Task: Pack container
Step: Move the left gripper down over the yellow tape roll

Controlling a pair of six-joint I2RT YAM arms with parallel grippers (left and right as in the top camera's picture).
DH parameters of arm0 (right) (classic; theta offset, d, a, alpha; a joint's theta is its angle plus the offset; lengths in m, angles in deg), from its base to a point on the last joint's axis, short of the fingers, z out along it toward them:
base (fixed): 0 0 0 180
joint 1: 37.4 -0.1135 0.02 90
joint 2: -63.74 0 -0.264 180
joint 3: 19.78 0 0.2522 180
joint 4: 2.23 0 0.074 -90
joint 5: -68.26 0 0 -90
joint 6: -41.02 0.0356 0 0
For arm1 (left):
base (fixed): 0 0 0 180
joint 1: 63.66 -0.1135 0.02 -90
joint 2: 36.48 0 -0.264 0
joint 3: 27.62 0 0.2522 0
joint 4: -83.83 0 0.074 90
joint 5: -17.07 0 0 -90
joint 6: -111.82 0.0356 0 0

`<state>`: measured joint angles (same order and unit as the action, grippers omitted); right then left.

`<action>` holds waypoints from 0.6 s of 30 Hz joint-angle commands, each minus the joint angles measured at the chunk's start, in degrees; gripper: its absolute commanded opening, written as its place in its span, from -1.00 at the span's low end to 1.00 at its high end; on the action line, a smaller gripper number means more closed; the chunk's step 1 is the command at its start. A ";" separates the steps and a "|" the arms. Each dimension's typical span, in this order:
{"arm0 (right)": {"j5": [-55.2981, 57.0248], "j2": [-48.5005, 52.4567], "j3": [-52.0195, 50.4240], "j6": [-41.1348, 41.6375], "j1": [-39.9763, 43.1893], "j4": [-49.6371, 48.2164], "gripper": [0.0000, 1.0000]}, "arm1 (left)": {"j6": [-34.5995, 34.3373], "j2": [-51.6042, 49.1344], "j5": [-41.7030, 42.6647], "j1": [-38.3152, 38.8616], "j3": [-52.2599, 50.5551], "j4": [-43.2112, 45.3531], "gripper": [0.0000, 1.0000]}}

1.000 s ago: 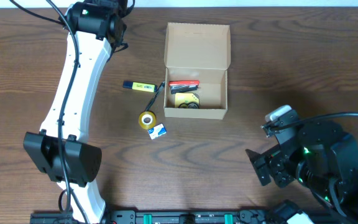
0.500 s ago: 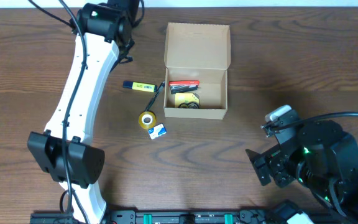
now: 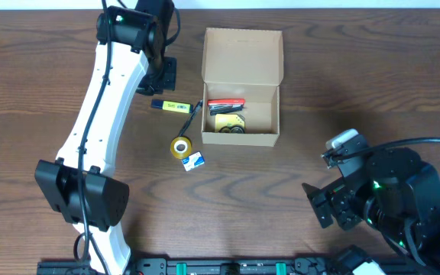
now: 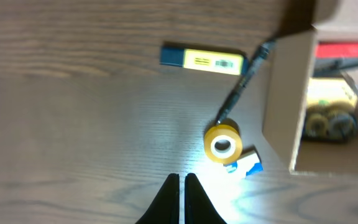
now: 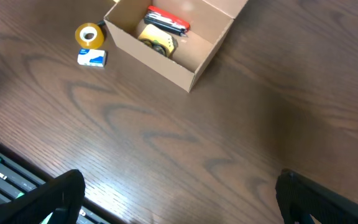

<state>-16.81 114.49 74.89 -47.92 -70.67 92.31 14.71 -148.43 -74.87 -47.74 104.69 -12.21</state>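
Note:
The container (image 3: 242, 53), a tan cardboard box, stands open at the table's back with its flap lid laid away. It holds a red item (image 3: 226, 102) and a yellow item (image 3: 228, 122). Left of it lie a yellow highlighter (image 3: 171, 105), a black pen (image 3: 192, 115), a yellow tape roll (image 3: 180, 147) and a small blue-white piece (image 3: 195, 160). My left gripper (image 3: 163, 76) hovers just behind the highlighter, shut and empty (image 4: 181, 181). In its wrist view the highlighter (image 4: 202, 60), tape roll (image 4: 222, 144) and container wall (image 4: 286, 106) show. My right gripper (image 5: 182, 198) stands open, far from the container (image 5: 166, 53).
Dark wood table top (image 3: 342, 69) all round. A black rail with green connectors (image 3: 228, 267) runs along the front edge. The left arm's white link (image 3: 98, 114) stretches over the table's left side. The right arm's base (image 3: 396, 202) fills the front right corner.
The left arm has swung right and its shut gripper has come into view just behind the highlighter. The right arm and the loose items have not moved.

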 commanded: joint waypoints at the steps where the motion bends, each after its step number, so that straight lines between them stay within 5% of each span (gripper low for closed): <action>1: 0.66 -0.11 -0.07 0.79 0.96 0.02 0.99 | 7.37 -0.24 4.02 -0.15 -1.84 -0.22 -0.88; 11: 0.66 -0.11 -0.07 0.79 0.96 0.02 0.99 | 19.74 0.02 15.06 0.28 -10.82 4.13 -0.88; 18: 0.66 -0.11 -0.07 0.81 0.96 0.02 0.99 | 32.61 1.01 24.11 -0.11 -11.56 -2.89 -0.88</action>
<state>-16.81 114.49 74.89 -47.92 -70.67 92.31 40.06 -148.53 -57.99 -47.70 93.67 -14.81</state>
